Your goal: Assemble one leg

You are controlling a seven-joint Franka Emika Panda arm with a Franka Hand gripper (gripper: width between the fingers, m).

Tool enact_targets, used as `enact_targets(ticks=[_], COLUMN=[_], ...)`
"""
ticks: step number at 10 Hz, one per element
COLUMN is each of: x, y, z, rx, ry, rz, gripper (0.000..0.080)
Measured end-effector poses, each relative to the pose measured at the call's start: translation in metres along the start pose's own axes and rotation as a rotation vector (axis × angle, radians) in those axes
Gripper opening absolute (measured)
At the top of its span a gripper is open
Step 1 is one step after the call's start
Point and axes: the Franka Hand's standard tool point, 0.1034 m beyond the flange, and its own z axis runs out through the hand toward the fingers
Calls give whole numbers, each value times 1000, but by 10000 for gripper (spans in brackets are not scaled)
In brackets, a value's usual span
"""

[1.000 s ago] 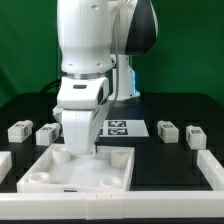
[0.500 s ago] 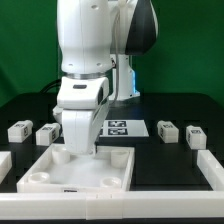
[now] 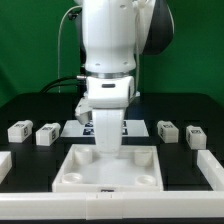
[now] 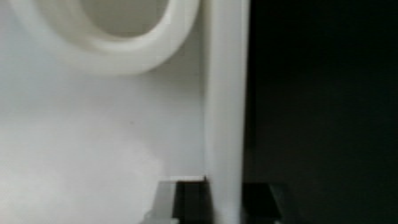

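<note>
The large white panel (image 3: 110,168) with round corner sockets lies at the table's front centre. My gripper (image 3: 107,146) stands over its far edge, shut on that raised rim. In the wrist view the two dark fingers (image 4: 192,205) of the gripper (image 4: 228,196) straddle the panel's thin edge wall (image 4: 226,100), with one socket (image 4: 116,35) beside it. Several small white legs with markers lie loose. Two (image 3: 18,129) (image 3: 46,134) are at the exterior view's left and two (image 3: 167,129) (image 3: 194,134) at its right, all apart from the gripper.
The marker board (image 3: 84,128) lies behind the panel, partly hidden by the arm. White rails stand at the front left (image 3: 4,165) and front right (image 3: 210,168) of the black table.
The arm has moved toward the exterior view's right, and the panel has moved with it in the gripper's hold. The legs have not moved.
</note>
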Motion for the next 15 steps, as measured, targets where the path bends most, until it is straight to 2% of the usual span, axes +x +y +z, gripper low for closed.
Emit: enact_targets(ticks=[5, 9, 11, 13, 15], x=[-3, 42, 63, 70, 72], y=[0, -5, -6, -5, 7], z=[0, 2, 2, 2, 1], rx=[-1, 0, -7, -6, -7], ry=[0, 2, 6, 7, 8], rz=[-19, -76, -100, -101, -72], gripper=[63, 63, 63, 63, 63])
